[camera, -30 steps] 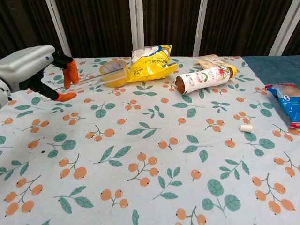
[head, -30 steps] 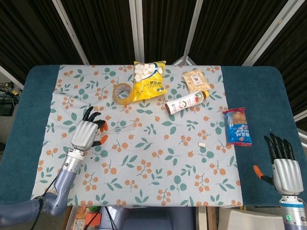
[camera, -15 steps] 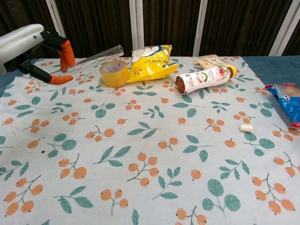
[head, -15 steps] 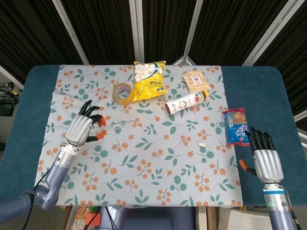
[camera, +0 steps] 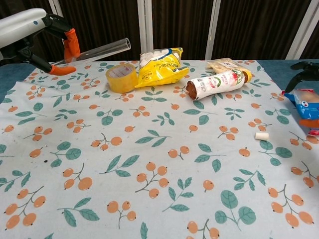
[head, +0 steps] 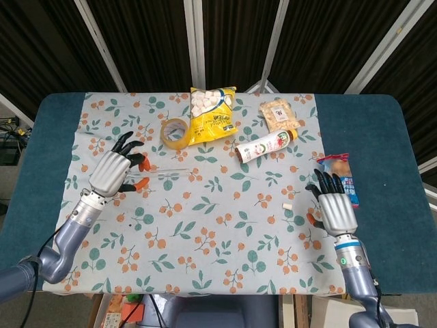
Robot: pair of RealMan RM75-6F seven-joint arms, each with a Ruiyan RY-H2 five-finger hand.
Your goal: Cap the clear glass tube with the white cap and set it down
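Left hand (head: 111, 172): clear glass tube (camera: 94, 52) pinched between orange-tipped fingers (camera: 71, 43) and held above the table (head: 205, 225), its open end pointing toward the tape roll (head: 175, 132) and yellow snack bag (head: 212, 116). White cap (head: 287, 206): lying loose on the floral cloth, right of centre, well apart from the tube. Right hand (head: 336, 207): fingers spread and empty, just beside the cap; a fingertip pinch is advised, with the tube kept level while the cap is brought to its mouth.
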